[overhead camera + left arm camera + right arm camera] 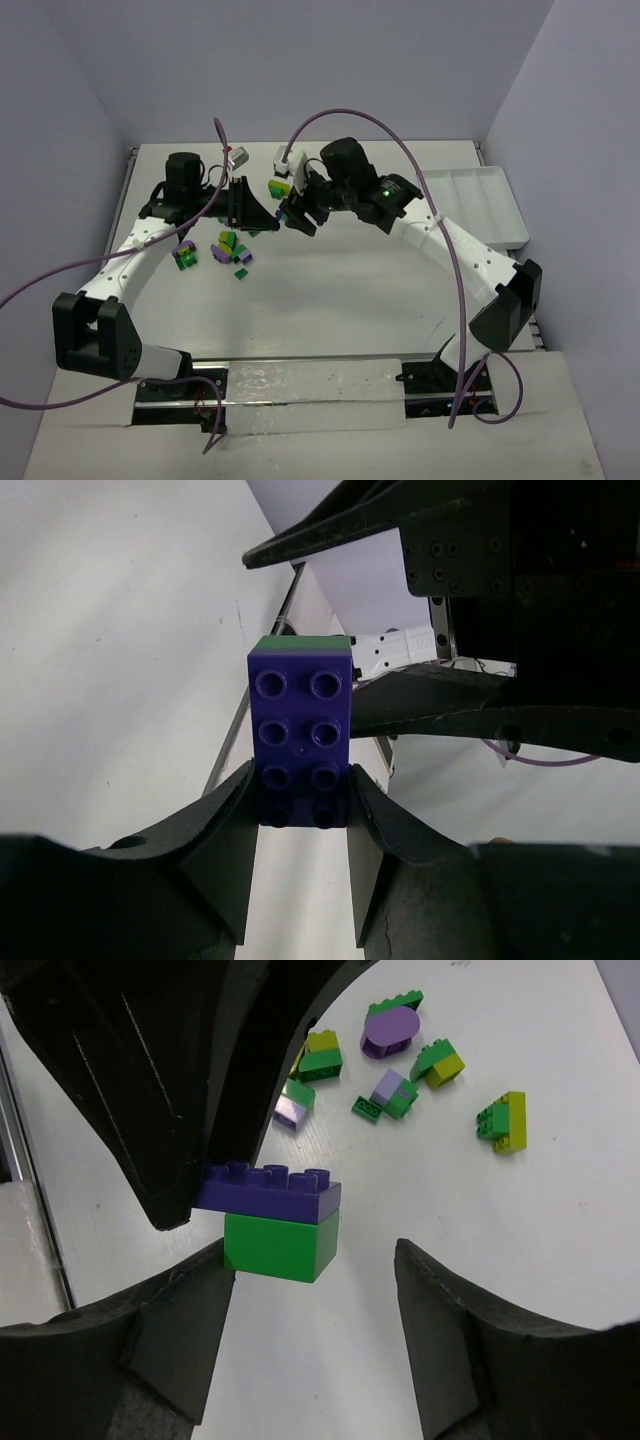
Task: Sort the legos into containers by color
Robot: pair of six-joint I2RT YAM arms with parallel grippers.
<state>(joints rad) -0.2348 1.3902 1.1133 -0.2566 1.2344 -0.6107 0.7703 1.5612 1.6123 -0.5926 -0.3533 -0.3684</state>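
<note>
My left gripper (300,802) is shut on the near end of a dark purple lego (300,735), held above the table. A green lego (280,1243) is stuck to its underside. My right gripper (315,1260) is open around that green lego: one fingertip is at its left side, and the other stands clear to the right. Both grippers meet at the table's middle back (280,212). More legos in a loose pile (225,250) lie below the left gripper, green, yellow-green and lavender. A white container (480,200) sits at the far right.
A yellow-green lego (278,187) lies just behind the grippers. Purple cables arch over both arms. Loose legos (400,1060) spread across the table beyond the right gripper. The table's back edge and walls are close behind.
</note>
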